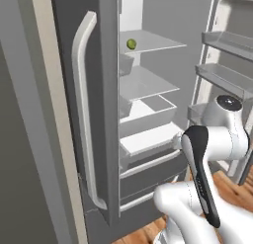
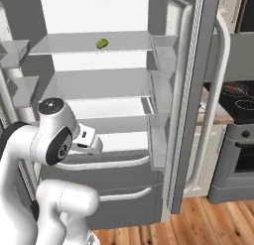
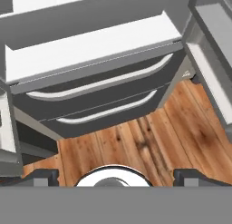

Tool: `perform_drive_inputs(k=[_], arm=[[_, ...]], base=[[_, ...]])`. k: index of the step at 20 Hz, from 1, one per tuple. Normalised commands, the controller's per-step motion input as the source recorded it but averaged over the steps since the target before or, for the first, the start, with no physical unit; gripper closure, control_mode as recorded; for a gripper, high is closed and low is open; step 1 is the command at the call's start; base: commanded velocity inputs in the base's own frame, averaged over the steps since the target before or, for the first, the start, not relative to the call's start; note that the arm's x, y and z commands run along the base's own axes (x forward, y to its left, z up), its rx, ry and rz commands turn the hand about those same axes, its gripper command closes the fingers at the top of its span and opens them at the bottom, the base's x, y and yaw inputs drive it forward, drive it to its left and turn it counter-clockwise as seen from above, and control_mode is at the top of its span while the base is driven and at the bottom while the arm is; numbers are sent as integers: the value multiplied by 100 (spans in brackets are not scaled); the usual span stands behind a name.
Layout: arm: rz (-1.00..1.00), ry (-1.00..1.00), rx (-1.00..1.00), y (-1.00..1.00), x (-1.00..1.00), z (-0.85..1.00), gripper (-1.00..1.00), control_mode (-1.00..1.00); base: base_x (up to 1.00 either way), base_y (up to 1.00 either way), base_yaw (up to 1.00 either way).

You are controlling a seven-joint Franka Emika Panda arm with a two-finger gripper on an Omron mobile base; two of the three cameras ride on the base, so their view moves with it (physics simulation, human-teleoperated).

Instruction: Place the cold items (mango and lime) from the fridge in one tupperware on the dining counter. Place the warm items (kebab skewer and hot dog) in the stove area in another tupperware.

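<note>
While fridge [image 2: 163,115] open, mango [image 2: 102,43] shelved

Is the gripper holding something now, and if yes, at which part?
Nothing is held. The gripper is open, with only wooden floor between its fingertips; the mango lies on a fridge shelf.

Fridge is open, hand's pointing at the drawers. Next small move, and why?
Probably raise the open gripper toward the upper shelf: the mango sits there untouched, while the hand faces the lower drawers and the wood floor, well below the fruit.
</note>
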Motion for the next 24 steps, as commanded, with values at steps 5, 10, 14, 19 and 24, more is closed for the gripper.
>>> perform_drive_inputs(k=[5,10,14,19,24], arm=[[0,0,0,0,0,0,-100,100],[0,0,0,0,0,0,-100,100],[0,0,0,0,0,0,-100,100],[0,0,0,0,0,0,-100,100],[0,0,0,0,0,0,-100,100]], base=[[45,-41,32],[47,-35,29],[51,-34,29],[50,-29,25],[45,-18,22]])
